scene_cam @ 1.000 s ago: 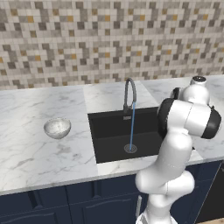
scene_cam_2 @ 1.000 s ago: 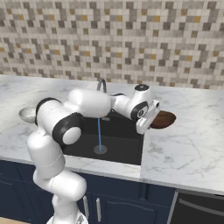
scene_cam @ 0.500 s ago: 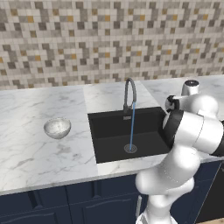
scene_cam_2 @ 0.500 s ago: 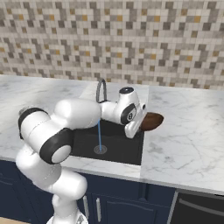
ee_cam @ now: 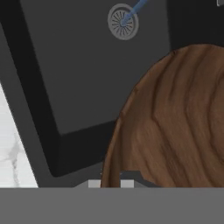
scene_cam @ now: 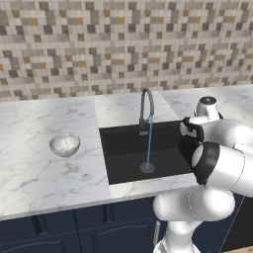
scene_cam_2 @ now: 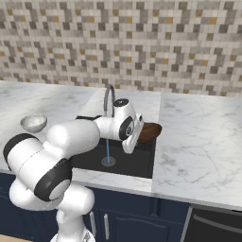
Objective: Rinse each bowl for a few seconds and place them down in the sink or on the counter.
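A: Where is the brown bowl?
B: Clamped by its rim in the gripper, jaws pinched nearly together on the edge. Held over the right-hand end of the sink, above the black floor rather than resting on it. Wood grain sweeping across the right of the hand view (rim edge curving down toward the fingertips).

A: And the water?
B: Running. Thin blue stream falling from the faucet straight onto the drain. Bowl well to the side of that stream, not under it. Same stream and round grey drain visible at the top of the hand view, apart from the bowl's rim.

A: Other bowl?
B: Pale speckled bowl upright on the counter, left of the basin, well apart from the arm. Nothing touching it. Also seen at the left in the right base view.

A: Arm posture?
B: Bent low across the front of the sink, wrist turned so the hand points toward the right wall of the basin. Fingertips themselves visible on either side of the bowl's rim.
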{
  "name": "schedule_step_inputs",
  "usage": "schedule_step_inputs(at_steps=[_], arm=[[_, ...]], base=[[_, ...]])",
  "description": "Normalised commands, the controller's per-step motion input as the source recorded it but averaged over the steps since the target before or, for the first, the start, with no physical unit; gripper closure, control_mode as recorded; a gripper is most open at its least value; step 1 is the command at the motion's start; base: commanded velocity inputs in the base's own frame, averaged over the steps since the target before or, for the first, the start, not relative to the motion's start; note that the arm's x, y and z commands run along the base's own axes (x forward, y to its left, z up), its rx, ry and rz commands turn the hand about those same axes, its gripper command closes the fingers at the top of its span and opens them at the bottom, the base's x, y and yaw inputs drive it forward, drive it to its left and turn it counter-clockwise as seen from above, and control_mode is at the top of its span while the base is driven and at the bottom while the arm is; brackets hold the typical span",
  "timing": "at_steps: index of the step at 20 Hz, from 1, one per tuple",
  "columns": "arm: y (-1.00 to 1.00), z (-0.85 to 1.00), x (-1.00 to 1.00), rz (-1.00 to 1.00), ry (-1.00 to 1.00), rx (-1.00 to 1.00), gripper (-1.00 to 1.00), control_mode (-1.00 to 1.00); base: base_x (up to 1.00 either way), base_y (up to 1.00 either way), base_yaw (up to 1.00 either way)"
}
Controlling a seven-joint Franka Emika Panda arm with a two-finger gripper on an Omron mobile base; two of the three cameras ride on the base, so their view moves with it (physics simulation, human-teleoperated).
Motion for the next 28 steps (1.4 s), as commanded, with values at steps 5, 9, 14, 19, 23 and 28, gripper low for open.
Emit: schedule_step_inputs(at_steps=[5, 9, 14, 19, 23, 28], arm=[[0.32, 0.00, 0.00, 0.13, 0.02, 0.07, 1.00, -1.00], [0.30, 0.01, 0.00, 0.11, 0.05, 0.11, 1.00, -1.00], [0.35, 0.00, 0.03, 0.09, 0.07, 0.11, 1.00, -1.00], [0.40, 0.00, 0.00, 0.07, 0.02, 0.05, 1.00, -1.00], [0.47, 0.00, -0.03, 0.03, -0.04, -0.03, 1.00, -1.00], [0.43, -0.01, 0.00, 0.02, -0.02, -0.02, 1.00, -1.00]], base=[[0.00, 0.00, 0.00], [0.00, 0.00, 0.00], [0.00, 0.00, 0.00], [0.00, 0.00, 0.00], [0.00, 0.00, 0.00], [0.00, 0.00, 0.00]])
